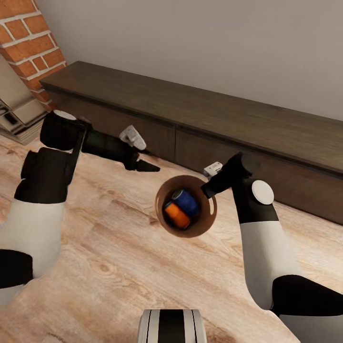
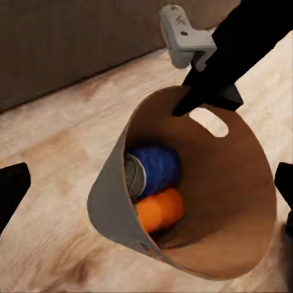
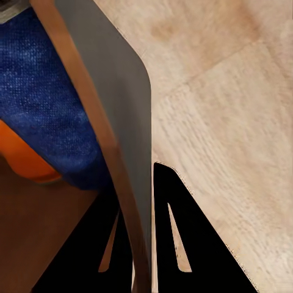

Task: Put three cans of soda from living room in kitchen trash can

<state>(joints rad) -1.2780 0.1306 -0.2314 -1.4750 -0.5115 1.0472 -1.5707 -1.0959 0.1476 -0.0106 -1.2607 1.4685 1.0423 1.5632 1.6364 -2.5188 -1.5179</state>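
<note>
1. The right gripper [image 3: 141,244] has its fingers clamped on the wall of the bin [image 1: 208,215], one inside and one outside, near its handle slot; the bin hangs over the wood floor [image 1: 109,267] just in front of the dark cabinet [image 1: 200,119].
2. In the bin lie a blue can [image 1: 186,201] and an orange can [image 1: 177,215], touching; from the left wrist the blue can sits above the orange one; a third can I cannot make out.
3. The left gripper [image 1: 143,166] holds nothing; it points toward the bin from nearby; its fingertips show at both edges of its wrist view, so the fingers look spread wide.
4. The brick fireplace [image 1: 33,47] puts this in the living room; I judge the step to be carrying the loaded bin, with the kitchen not reached.
5. Next: keep the bin upright and the grip firm while driving; the thin wall could slip and the cans could roll out; check for the third can.
</note>
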